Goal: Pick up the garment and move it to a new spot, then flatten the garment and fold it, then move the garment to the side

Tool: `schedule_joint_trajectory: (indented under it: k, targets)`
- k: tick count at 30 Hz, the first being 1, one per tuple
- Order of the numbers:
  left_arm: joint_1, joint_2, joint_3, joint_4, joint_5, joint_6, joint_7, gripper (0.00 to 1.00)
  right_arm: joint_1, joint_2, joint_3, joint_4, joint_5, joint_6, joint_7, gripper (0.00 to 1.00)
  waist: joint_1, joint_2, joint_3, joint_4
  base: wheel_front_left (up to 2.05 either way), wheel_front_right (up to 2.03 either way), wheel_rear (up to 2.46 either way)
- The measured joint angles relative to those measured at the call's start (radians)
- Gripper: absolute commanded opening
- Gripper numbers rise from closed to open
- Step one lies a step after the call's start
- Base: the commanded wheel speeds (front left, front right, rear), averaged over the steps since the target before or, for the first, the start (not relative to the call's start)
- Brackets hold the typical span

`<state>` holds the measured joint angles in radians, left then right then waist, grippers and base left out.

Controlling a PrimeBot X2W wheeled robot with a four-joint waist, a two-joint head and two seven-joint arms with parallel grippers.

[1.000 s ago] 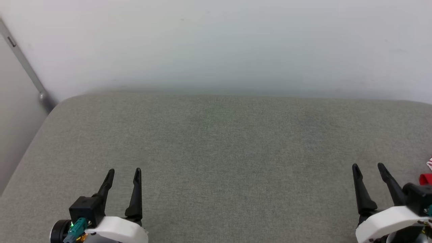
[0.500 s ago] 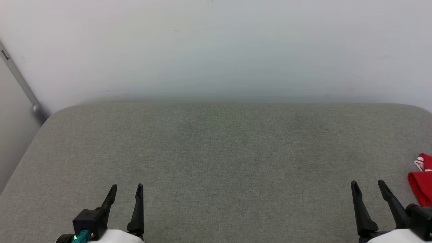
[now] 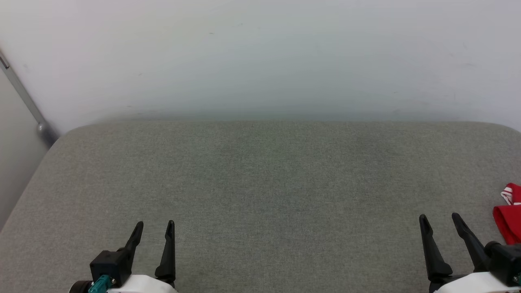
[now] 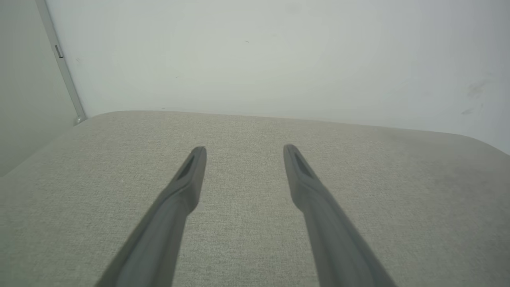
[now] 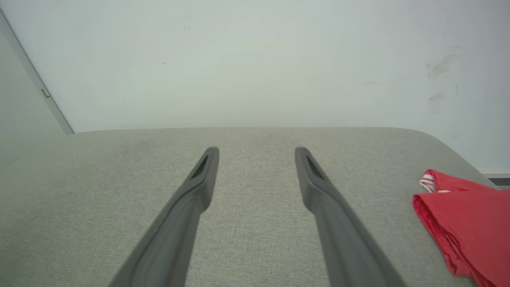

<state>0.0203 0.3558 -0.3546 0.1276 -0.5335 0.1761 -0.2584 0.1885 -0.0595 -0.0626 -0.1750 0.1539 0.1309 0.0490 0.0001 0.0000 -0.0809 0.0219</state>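
On the wide grey padded surface (image 3: 260, 183), the garment (image 5: 470, 223) lies folded at the right edge: red cloth with red-and-white striped trim. It sits near the right gripper (image 3: 439, 217), apart from it, well away from the left gripper (image 3: 155, 223). Both stand spread, empty.

Grey fabric-covered surface (image 3: 260, 183), far corners rounded; the garment (image 3: 508, 221), red with striped trim, lies at its right edge.
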Motion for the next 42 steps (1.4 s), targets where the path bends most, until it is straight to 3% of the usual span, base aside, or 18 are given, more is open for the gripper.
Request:
schedule_joint_trajectory:
  k: [6,7,12,22,42]
  targets:
    - [0.0,-0.004,0.0,0.001,0.001,0.0,-0.001,1.0,-0.001,0.0,0.004,0.001,0.0,0.0,0.0,1.0,0.0,0.0,0.0,0.001,0.0,0.0,0.0]
    - [0.0,-0.004,0.0,0.001,0.001,-0.002,-0.001,0.0,-0.001,0.0,0.004,0.001,0.0,0.0,0.0,0.0,0.0,0.0,0.0,0.001,0.0,0.0,0.0]
    - [0.028,-0.028,-0.005,0.03,-0.019,-0.007,0.01,0.0,0.015,0.001,0.006,0.042,0.02,0.0,0.002,0.0,0.0,0.0,0.002,0.001,0.0,0.0,0.0]
    - [0.015,-0.064,0.061,0.043,-0.177,-0.05,0.059,0.0,-0.016,0.001,0.002,0.096,0.238,0.0,0.008,0.0,0.0001,0.0,0.009,-0.001,0.0,0.0,0.0]
    - [-0.021,-0.123,0.164,0.068,-0.418,-0.117,0.139,0.0,-0.087,0.001,-0.008,0.182,0.562,0.0,0.02,0.0,0.0,0.0,0.022,-0.005,0.0,0.0,0.0]
